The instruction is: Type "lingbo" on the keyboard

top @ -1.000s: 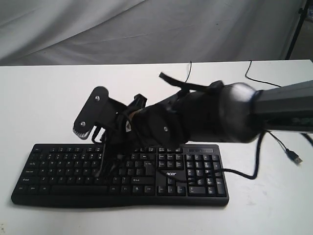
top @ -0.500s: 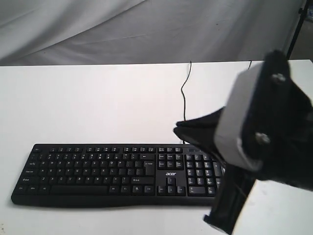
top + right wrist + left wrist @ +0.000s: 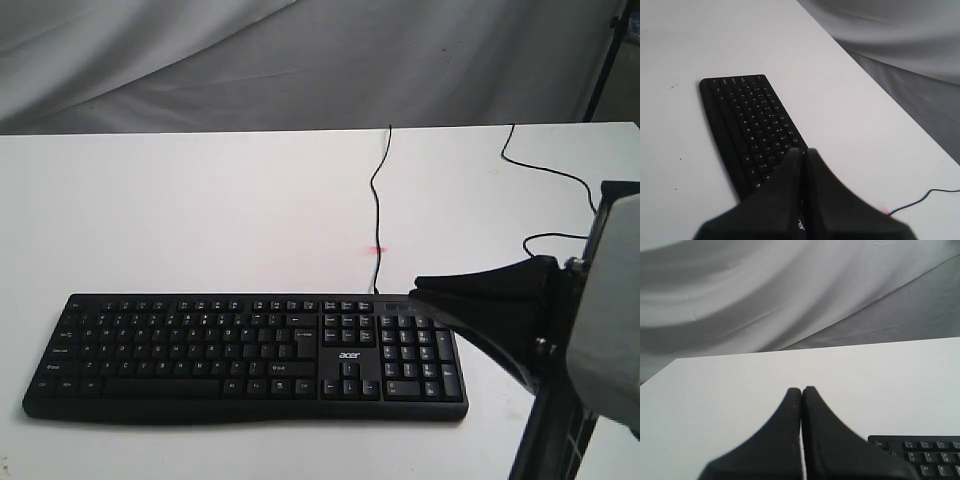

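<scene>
Done typing, probably. Right gripper (image 3: 801,151) pinched closed, empty, by number-pad end of keyboard (image 3: 200,345); left gripper (image 3: 801,389) also closed, empty. Next needs right arm withdrawn from view.

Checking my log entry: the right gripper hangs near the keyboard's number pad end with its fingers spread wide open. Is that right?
Not open: the right gripper is shut, with no gap at its tip, as the right wrist view shows. The rest holds; it hangs near the number pad end of the keyboard.
</scene>
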Controlling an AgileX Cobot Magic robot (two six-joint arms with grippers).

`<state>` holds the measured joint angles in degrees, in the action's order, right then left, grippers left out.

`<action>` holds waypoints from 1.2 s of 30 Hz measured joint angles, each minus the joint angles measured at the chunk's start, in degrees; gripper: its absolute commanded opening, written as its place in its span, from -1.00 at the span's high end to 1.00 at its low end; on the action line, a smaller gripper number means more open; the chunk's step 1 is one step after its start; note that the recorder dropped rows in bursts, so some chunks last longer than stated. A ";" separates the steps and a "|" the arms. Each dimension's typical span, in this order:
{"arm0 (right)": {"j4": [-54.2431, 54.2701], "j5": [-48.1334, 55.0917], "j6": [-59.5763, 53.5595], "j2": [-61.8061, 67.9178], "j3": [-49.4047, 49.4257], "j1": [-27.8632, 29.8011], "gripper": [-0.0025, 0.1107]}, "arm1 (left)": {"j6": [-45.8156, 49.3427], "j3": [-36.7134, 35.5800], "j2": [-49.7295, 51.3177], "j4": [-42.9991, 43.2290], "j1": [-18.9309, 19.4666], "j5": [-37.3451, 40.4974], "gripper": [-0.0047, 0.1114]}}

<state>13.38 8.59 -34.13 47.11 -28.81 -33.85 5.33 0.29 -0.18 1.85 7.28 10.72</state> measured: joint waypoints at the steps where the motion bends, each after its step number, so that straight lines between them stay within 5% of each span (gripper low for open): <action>1: 0.00 0.00 0.00 0.00 0.00 0.00 0.96 | 0.00 0.00 0.00 0.00 0.00 0.00 0.91; 10: 0.00 0.00 0.00 -2.82 0.97 1.60 0.96 | 0.00 0.00 0.00 0.00 0.00 0.00 0.91; 28: 2.65 -0.09 0.00 -35.37 15.31 34.43 0.96 | 0.00 0.00 0.00 0.00 0.00 0.00 0.91; 36: 3.46 -0.09 0.00 -39.79 19.42 37.44 0.96 | 0.00 0.00 0.00 0.00 0.00 0.00 0.91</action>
<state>16.84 8.50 -34.13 7.32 -9.39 3.59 5.33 0.29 -0.18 1.85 7.28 10.72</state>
